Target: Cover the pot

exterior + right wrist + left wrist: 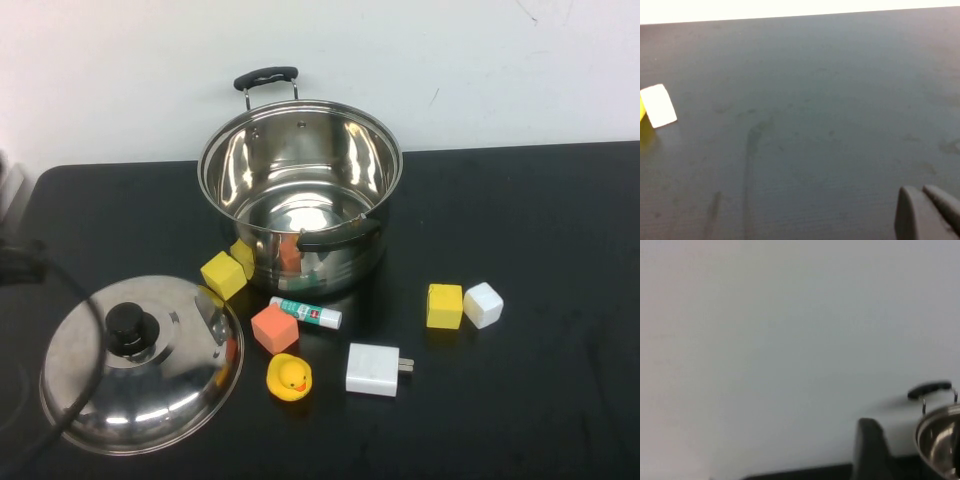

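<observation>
The pot [300, 195] is large, shiny steel with two black side handles. It stands open and empty at the back middle of the black table, and its rim shows in the left wrist view [940, 440]. The domed steel lid [140, 365] with a black knob [128, 325] lies on the table at the front left. My left gripper [871, 450] is a dark shape in its wrist view, well left of the pot and facing the wall. My right gripper [927, 212] is shut and empty, low over bare table to the right of a white cube [659, 106].
Near the pot's front lie a yellow block [224, 274], a glue stick [306, 313], an orange cube [274, 329], a yellow duck [289, 378], a white charger [373, 369], another yellow block [445, 306] and the white cube [483, 304]. A dark cable [85, 300] crosses the lid.
</observation>
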`<control>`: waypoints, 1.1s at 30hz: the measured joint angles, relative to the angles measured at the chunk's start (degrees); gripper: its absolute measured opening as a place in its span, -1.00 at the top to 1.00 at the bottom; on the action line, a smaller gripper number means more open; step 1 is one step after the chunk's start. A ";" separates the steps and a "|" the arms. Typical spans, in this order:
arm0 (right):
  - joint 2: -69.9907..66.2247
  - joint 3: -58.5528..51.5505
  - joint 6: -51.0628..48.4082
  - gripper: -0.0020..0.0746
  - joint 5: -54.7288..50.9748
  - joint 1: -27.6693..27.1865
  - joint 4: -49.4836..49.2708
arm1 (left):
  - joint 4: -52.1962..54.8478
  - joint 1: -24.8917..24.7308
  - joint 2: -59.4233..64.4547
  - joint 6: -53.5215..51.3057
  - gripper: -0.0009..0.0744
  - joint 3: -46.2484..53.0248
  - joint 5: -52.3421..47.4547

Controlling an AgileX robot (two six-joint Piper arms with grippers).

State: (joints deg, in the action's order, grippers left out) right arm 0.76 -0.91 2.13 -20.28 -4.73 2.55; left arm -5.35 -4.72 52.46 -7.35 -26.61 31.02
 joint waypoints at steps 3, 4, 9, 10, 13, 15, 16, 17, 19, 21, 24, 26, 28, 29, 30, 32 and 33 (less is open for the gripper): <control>0.00 0.00 0.00 0.95 0.00 0.00 0.00 | 1.09 0.00 4.45 1.43 -0.12 0.00 0.00; 0.00 0.00 0.00 0.95 0.00 0.00 0.00 | 1.19 0.00 5.70 1.72 -0.21 0.00 0.00; 0.00 0.00 0.00 0.95 0.00 0.00 0.00 | 1.31 0.00 10.72 4.23 -0.37 -0.22 -1.61; 0.00 0.00 0.00 0.95 0.00 0.00 0.00 | 1.31 0.00 11.92 4.87 -0.38 -0.22 -2.29; 0.00 0.00 0.00 0.95 0.00 0.00 0.00 | 1.31 0.00 15.70 7.85 -0.39 -0.22 -3.74; 0.00 0.00 0.00 0.95 0.00 0.00 0.00 | 1.31 0.00 18.45 9.19 -0.39 -0.22 -3.98; 0.00 0.00 0.00 0.95 0.00 0.00 0.00 | 1.42 0.00 19.76 9.45 -0.39 -0.22 -3.98; 0.00 0.00 0.00 0.95 0.00 0.00 0.00 | 1.67 0.00 21.00 9.73 -0.39 -0.22 -3.88; 0.00 0.00 0.00 0.95 0.00 0.00 0.00 | 2.63 0.00 23.22 10.14 -0.39 -0.22 -3.63; 0.00 0.00 0.00 0.95 0.00 0.00 0.00 | 3.78 -0.09 25.28 10.49 -0.39 -0.22 -3.26; 0.00 0.00 0.00 0.95 0.00 0.00 0.00 | 5.35 -0.81 28.28 10.61 -0.39 -0.22 -2.85; 0.00 0.00 0.00 0.95 0.00 0.00 0.00 | 6.25 -1.49 30.53 10.31 -0.39 -0.26 -2.46; 0.00 0.00 0.00 0.95 0.00 0.00 0.00 | 6.61 -2.00 33.03 10.31 -0.39 -0.35 -1.74; 0.00 0.00 0.00 0.95 0.00 0.00 0.00 | 6.61 -2.12 34.05 10.31 -0.39 -0.35 -1.39; 0.00 0.00 0.00 0.95 0.00 0.00 0.00 | 6.61 -2.22 35.25 10.31 -0.39 -0.35 -0.95; 0.00 0.00 0.00 0.95 0.00 0.00 0.00 | 6.61 -2.22 37.02 10.31 -0.39 -0.35 -0.08; 0.00 0.00 0.00 0.95 0.00 0.00 0.00 | 6.61 -2.22 37.77 10.31 -0.39 -0.35 0.39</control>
State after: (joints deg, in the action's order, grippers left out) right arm 0.76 -0.91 2.13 -20.28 -4.73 2.55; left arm 1.26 -6.94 90.23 2.96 -26.95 31.41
